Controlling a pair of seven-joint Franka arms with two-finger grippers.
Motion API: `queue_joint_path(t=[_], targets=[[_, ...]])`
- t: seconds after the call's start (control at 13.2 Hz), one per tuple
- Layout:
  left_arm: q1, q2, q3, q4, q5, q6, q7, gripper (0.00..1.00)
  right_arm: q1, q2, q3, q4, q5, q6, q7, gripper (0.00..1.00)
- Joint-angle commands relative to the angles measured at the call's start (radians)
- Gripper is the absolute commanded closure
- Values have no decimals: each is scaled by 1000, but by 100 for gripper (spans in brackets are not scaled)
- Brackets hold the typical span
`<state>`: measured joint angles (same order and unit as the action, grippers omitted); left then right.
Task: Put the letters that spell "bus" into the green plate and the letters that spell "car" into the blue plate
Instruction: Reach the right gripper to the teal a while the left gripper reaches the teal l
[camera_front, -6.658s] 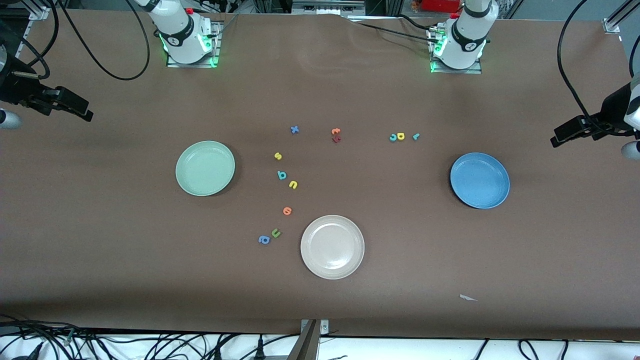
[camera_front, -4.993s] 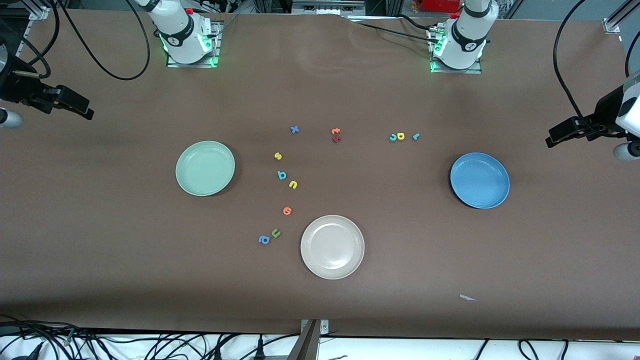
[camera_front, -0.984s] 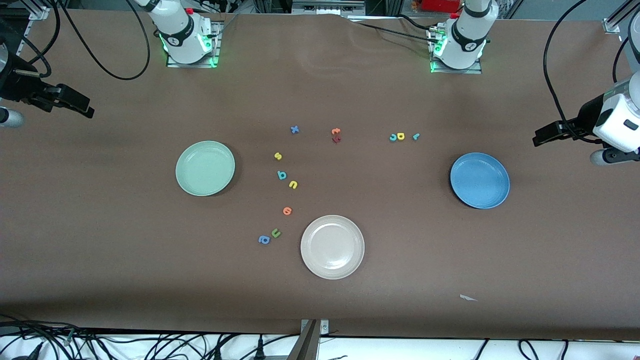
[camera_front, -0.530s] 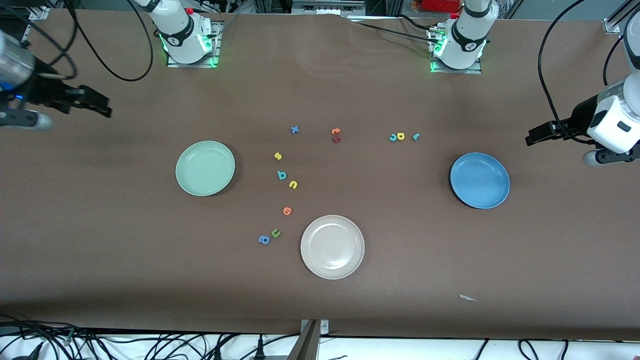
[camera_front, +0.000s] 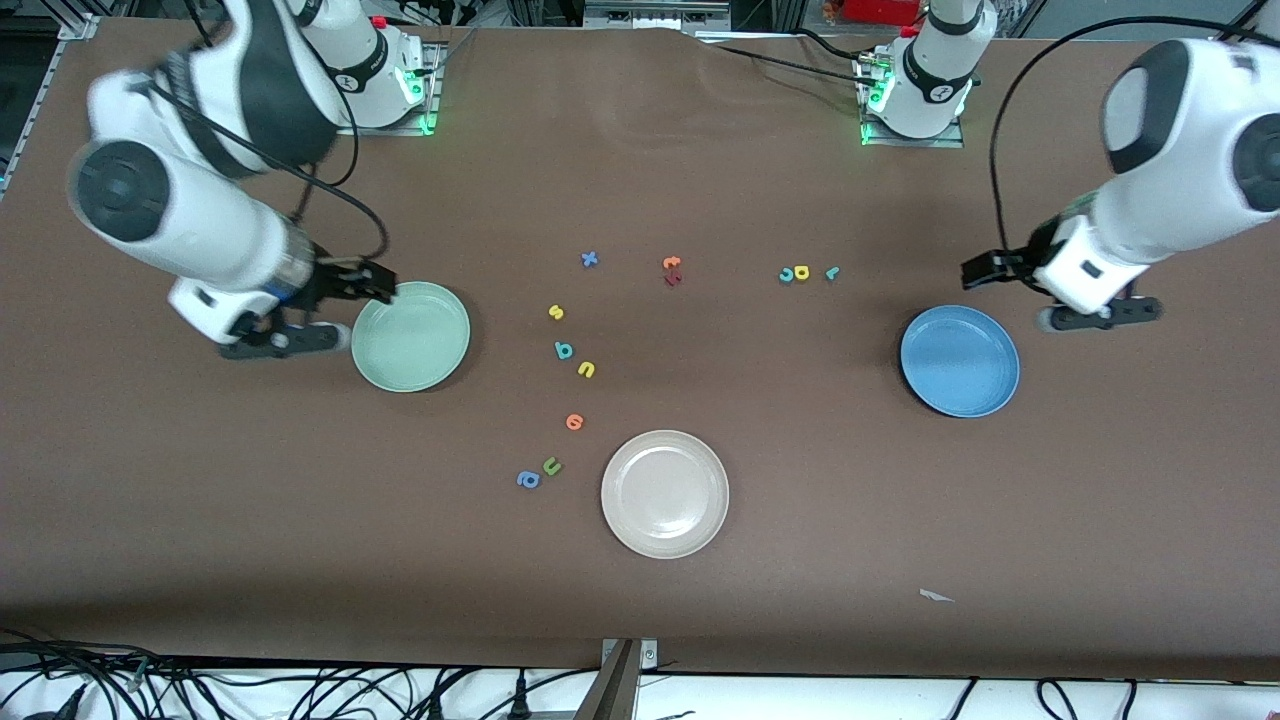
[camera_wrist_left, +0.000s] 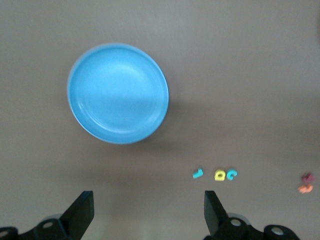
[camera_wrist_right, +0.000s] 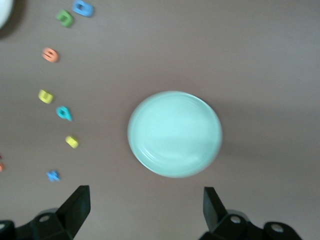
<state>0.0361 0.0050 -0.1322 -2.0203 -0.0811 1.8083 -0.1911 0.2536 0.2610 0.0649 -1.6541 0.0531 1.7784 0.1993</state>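
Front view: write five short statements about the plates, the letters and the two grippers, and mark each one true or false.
1. The green plate has no letters in it. True.
2. The yellow s lies in the blue plate. False: it lies on the table between the two plates, nearer the green one.
3. The left gripper is open and holds nothing. True.
4. The right gripper holds a letter. False: it is open and empty, over the green plate's rim.
5. The white plate lies farther from the front camera than the blue plate. False: it lies nearer.
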Motion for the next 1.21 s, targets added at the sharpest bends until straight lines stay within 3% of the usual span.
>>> queue_joint_path(t=[0.0, 0.15, 0.3, 0.45, 0.83, 0.98, 1.13], targets=[[2, -62, -50, -165, -17, 90, -8, 4, 74, 81, -8, 19, 50, 122, 101, 0], [2, -59, -64, -266, -51, 211, -11, 4, 148, 144, -8, 17, 48, 228, 155, 1], [-1, -56, -76, -316, -118, 279, -11, 4, 209, 196, -8, 17, 45, 298, 183, 16], [-1, -46, -113, -363, -152, 320, -11, 10, 240, 236, -10, 17, 42, 334, 186, 16], [-1, -34, -193, -578, -152, 669, -13, 8, 272, 311, -8, -45, 50, 504, 198, 24], [-1, 7, -205, -586, -152, 713, -14, 9, 297, 325, -8, -120, 50, 640, 198, 28], [-2, 64, -207, -586, -152, 776, -16, 9, 302, 330, -8, -162, 48, 688, 196, 36]])
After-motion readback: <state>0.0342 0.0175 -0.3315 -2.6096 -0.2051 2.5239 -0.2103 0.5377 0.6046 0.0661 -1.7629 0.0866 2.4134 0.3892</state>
